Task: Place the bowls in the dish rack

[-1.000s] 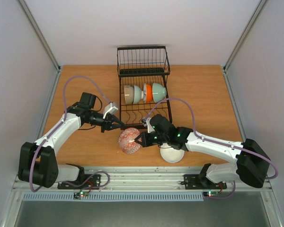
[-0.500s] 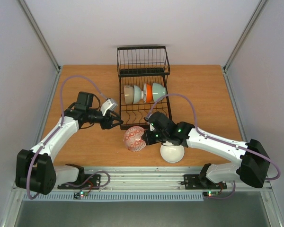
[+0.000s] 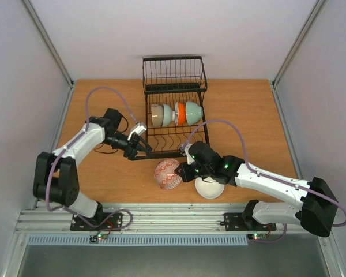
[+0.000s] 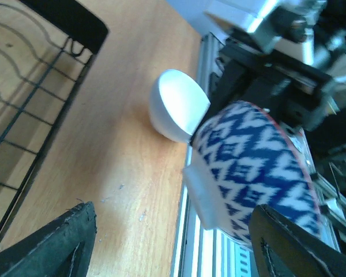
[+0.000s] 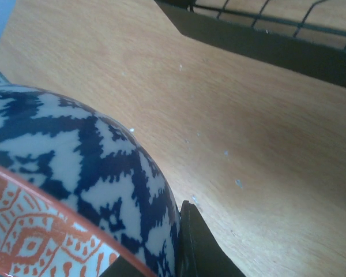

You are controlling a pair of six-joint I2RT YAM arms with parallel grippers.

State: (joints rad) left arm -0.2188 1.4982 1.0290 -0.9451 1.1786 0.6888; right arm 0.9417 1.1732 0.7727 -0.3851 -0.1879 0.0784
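Right now my right gripper (image 3: 180, 172) is clamped on the rim of the patterned bowl (image 3: 168, 174). One finger (image 5: 197, 248) presses against the blue-and-white outside, and the other is hidden from view. The bowl is tipped on its side, with its orange-patterned inside facing the top camera. It sits just in front of the near edge of the dish rack (image 3: 173, 72) and apart from it. Whether it touches the table (image 3: 259, 115) I cannot tell. Just beside it, toward my right, a white bowl (image 3: 209, 188) stands upright on the wood.

My left gripper (image 3: 143, 146) hovers at the rack's near-left corner. Its fingers (image 4: 57, 242) are spread wide with nothing between them, and its wrist camera looks across at the held bowl.

In the rack's slotted tray four bowls stand on edge in a close row: a cream bowl (image 3: 157, 115), a light-blue bowl, an orange bowl (image 3: 180, 113) and a mint-green bowl (image 3: 194, 109).
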